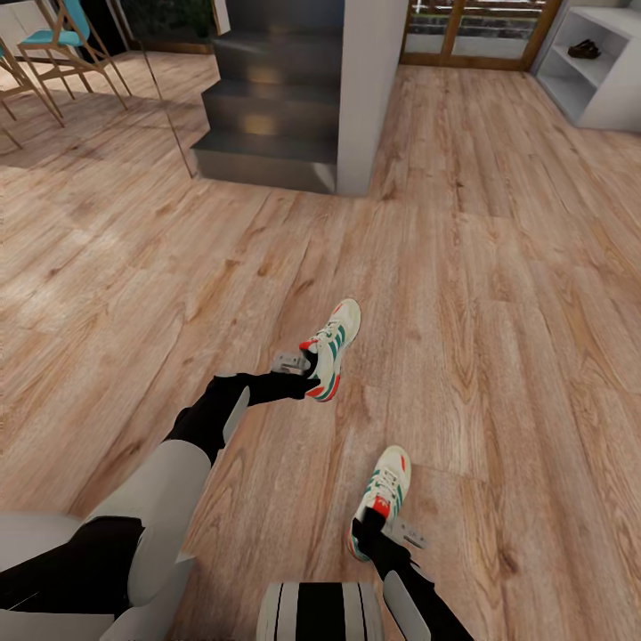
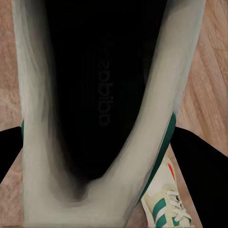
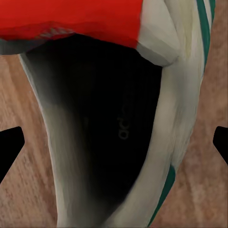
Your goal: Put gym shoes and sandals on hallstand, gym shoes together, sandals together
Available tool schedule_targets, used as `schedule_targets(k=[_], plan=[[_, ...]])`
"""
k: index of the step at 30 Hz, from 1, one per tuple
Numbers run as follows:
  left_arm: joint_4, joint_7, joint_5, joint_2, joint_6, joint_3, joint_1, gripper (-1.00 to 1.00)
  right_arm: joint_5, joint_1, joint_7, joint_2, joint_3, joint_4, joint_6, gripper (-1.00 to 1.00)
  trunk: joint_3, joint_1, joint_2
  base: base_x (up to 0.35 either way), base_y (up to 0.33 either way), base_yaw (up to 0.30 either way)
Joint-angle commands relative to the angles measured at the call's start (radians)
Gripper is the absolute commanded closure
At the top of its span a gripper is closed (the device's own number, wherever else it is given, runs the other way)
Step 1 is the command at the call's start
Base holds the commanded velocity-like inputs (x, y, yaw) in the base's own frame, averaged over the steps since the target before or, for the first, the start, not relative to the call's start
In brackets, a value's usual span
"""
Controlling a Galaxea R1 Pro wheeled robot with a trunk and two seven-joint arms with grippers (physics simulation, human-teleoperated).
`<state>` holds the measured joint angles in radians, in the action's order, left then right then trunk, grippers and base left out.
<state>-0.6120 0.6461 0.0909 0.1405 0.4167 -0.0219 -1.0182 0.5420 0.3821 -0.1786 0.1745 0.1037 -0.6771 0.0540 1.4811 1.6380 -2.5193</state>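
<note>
reaching forward and inward with the left arm, black forearm bent across the body, left gripper (image 1: 307,374) clamping the heel of one gym shoe (image 1: 334,347) and holding it up over the corridor floor (image 1: 499,303), toe pointing ahead and slightly right. extending the right arm low and close to the trunk, right gripper (image 1: 378,532) open around the heel end of the other gym shoe (image 1: 383,494), toe angled forward. keeping the two sneakers well apart, one ahead of the other, only the left one held above the wood planks. looking down the left wrist view into the dark opening of the held shoe (image 2: 95,95), cream collar wrapping it, with the second sneaker (image 2: 166,204) peeking past it on the floor. looking down the right wrist view into the shoe's black interior (image 3: 104,123), red tongue at its rim. showing the hallstand (image 1: 614,89) far off at the upper right, a dark brown sandal (image 1: 584,49) sitting on one of its open shelves.
</note>
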Motion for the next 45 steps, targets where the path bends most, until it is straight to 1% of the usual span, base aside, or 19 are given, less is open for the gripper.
schedule_targets(k=[1, 2, 7, 37, 44, 45], plan=[[-0.002, 0.006, 0.009, 0.001, 0.004, -0.003, 0.000, 1.00, 0.004, 0.000, -0.007, 0.000, 0.001, -0.002, 0.004, -1.00, 0.002, 0.000, 0.000, 0.000, 0.000, 0.117], [-0.002, 0.006, 0.009, 0.001, 0.004, -0.003, 0.000, 1.00, 0.004, 0.000, -0.007, 0.000, 0.001, -0.002, 0.004, -1.00, 0.003, 0.000, 0.000, 0.000, 0.000, 0.111], [-0.002, 0.006, 0.009, 0.001, 0.004, -0.003, 0.000, 1.00, 0.004, 0.000, -0.007, 0.000, 0.002, -0.002, 0.004, -1.00, 0.024, 0.002, -0.001, 0.000, 0.000, 0.049], [-0.002, 0.006, 0.009, 0.001, 0.004, -0.004, 0.000, 1.00, 0.004, 0.000, -0.007, 0.000, -0.005, -0.004, 0.007, -1.00, 0.025, 0.002, -0.001, 0.000, 0.000, 0.002], [-0.002, 0.006, 0.009, 0.001, 0.004, -0.004, 0.000, 1.00, 0.004, 0.000, -0.007, 0.000, -0.007, -0.004, 0.007, -1.00, 0.052, 0.005, -0.003, 0.000, 0.000, 0.000], [-0.002, 0.006, 0.009, 0.001, 0.004, -0.003, 0.000, 1.00, 0.004, 0.000, -0.007, 0.000, -0.007, -0.004, 0.007, -1.00, 0.052, 0.005, -0.003, 0.000, 0.000, 0.000]])
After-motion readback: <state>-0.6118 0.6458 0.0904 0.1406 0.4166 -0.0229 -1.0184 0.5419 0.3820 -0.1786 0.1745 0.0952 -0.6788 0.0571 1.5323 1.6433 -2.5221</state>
